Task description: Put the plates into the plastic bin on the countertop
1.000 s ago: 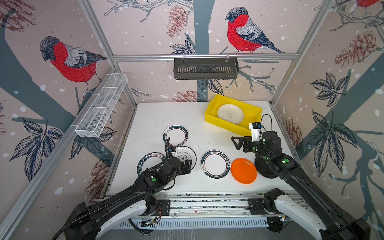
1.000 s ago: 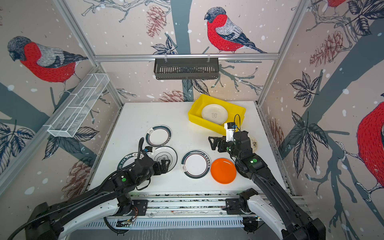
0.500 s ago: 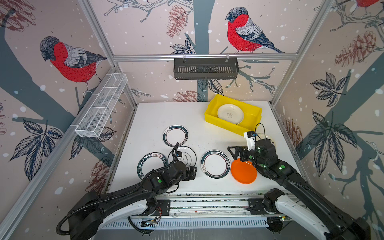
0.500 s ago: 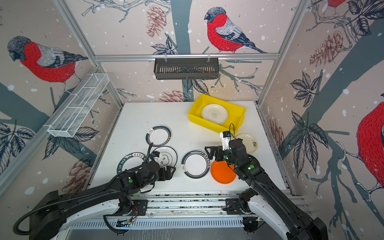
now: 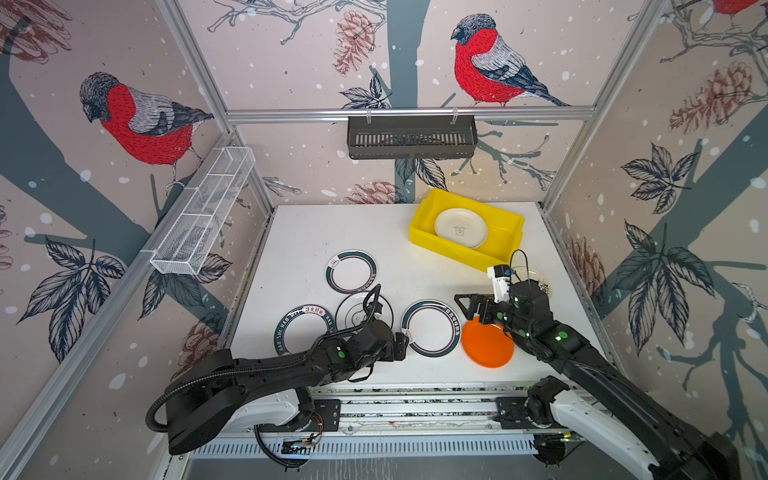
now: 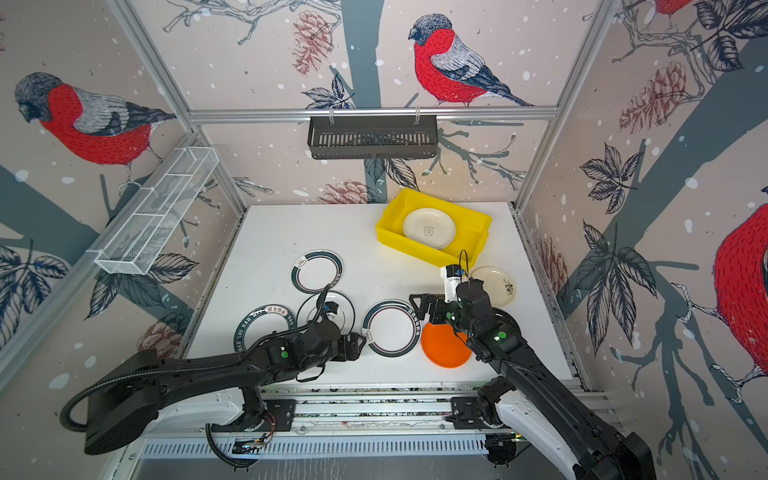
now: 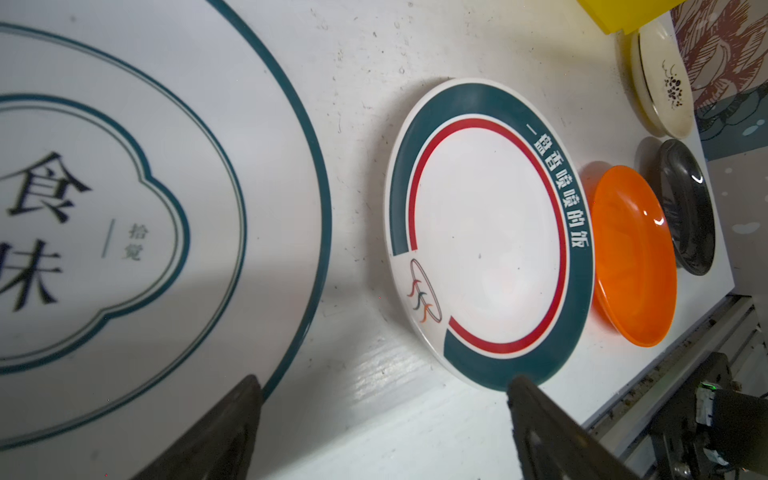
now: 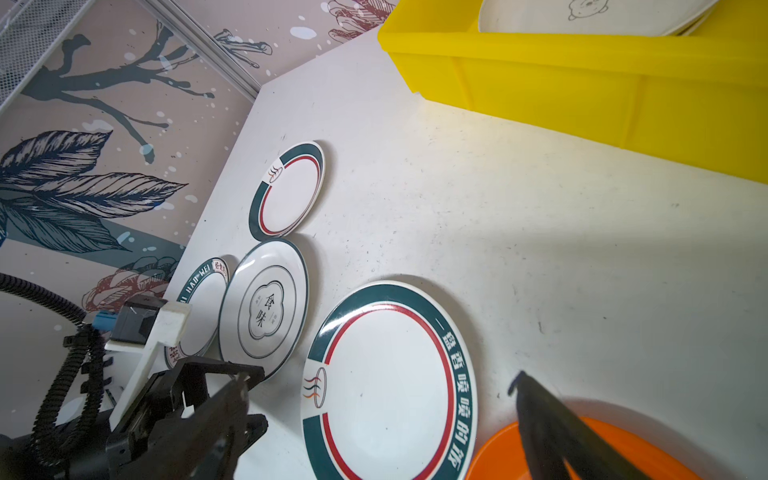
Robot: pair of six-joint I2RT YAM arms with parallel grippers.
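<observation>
The yellow plastic bin stands at the back right of the white countertop with a cream plate inside. Loose plates lie in front: a teal-rimmed one, an orange one, a black-ringed one, two more teal-rimmed ones, a cream one and a dark one. My left gripper is open and low at the front-centre teal plate's left edge, nothing between its fingers. My right gripper hangs open over the orange plate's far edge.
A black slotted basket hangs on the back wall. A white wire rack is fixed along the left wall. Aluminium rails run along the countertop's front edge.
My left gripper slid right from the black-ringed plate to the front-centre teal plate's edge. My right gripper came down and forward from beside the bin to above the orange plate's far edge.
</observation>
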